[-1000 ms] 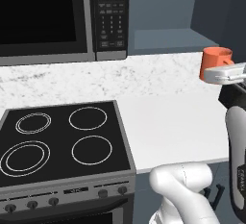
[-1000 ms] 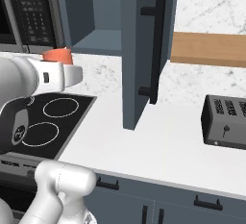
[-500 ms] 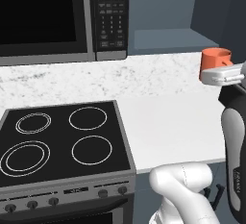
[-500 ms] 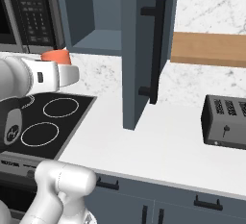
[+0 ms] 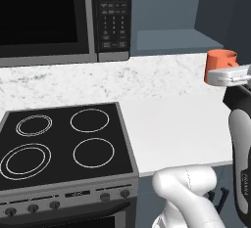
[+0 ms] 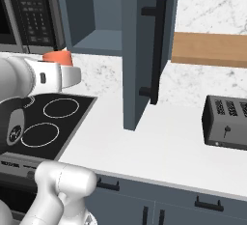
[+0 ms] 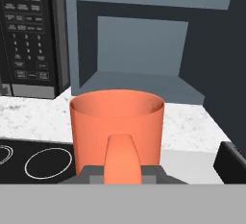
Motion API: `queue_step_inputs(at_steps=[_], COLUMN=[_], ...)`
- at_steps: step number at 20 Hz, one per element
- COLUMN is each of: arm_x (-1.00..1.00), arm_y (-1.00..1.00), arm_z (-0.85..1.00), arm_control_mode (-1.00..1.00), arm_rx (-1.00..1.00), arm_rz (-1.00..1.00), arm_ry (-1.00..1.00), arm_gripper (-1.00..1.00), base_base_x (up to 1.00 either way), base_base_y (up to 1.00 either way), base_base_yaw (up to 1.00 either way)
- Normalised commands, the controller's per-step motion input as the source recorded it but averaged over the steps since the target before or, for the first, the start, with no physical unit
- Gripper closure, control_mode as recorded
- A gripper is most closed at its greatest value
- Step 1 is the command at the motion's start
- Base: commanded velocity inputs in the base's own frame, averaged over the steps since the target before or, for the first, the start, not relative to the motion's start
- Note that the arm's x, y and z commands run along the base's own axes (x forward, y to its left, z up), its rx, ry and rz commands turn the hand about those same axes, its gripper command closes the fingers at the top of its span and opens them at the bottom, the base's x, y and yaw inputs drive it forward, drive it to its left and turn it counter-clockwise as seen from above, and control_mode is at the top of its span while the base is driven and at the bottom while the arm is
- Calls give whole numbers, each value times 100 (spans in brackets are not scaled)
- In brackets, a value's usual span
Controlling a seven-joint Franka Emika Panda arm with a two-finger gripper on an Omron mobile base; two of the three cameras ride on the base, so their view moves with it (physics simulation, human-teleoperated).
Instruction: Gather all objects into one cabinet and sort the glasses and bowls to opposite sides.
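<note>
My gripper (image 7: 123,171) is shut on an orange cup (image 7: 117,124), held upright above the counter. A handle-like tab on the cup faces the hand camera. The cup (image 5: 219,60) is at the right edge of the left base view with the gripper (image 5: 229,76) just below it. In the right base view the cup (image 6: 58,56) peeks over the white hand. The slate-blue wall cabinet (image 7: 137,50) stands open straight ahead, its lower shelf (image 5: 171,38) bare. Its door (image 6: 144,50) is swung out, with a long black bar handle (image 6: 157,50). The black bowl is out of view.
A microwave (image 5: 59,19) hangs left of the cabinet, above a black stove (image 5: 63,144). The white counter (image 6: 159,147) runs rightward to a dark toaster (image 6: 226,122). A wooden shelf (image 6: 210,50) sits on the wall right of the open door.
The cup and gripper have hardly moved. Only the arm's elbow has shifted a little.
</note>
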Motion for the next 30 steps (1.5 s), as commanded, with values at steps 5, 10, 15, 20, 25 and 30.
queue_step_inputs(at_steps=[5,10,15,20,25,30], arm_x=[0,0,0,0,0,0], arm_y=[0,0,0,0,0,0], arm_z=[0,0,0,0,0,0], arm_control_mode=[100,100,100,100,100,100], arm_rx=[0,0,0,0,0,0], arm_rz=[0,0,0,0,0,0], arm_ry=[0,0,0,0,0,0], arm_gripper=[100,100,100,100,100,100], base_base_x=[-15,-93,-92,-45,-29,-24], base_base_y=[0,6,65,63,35,29], base_base_yaw=[0,2,29,81,100,100])
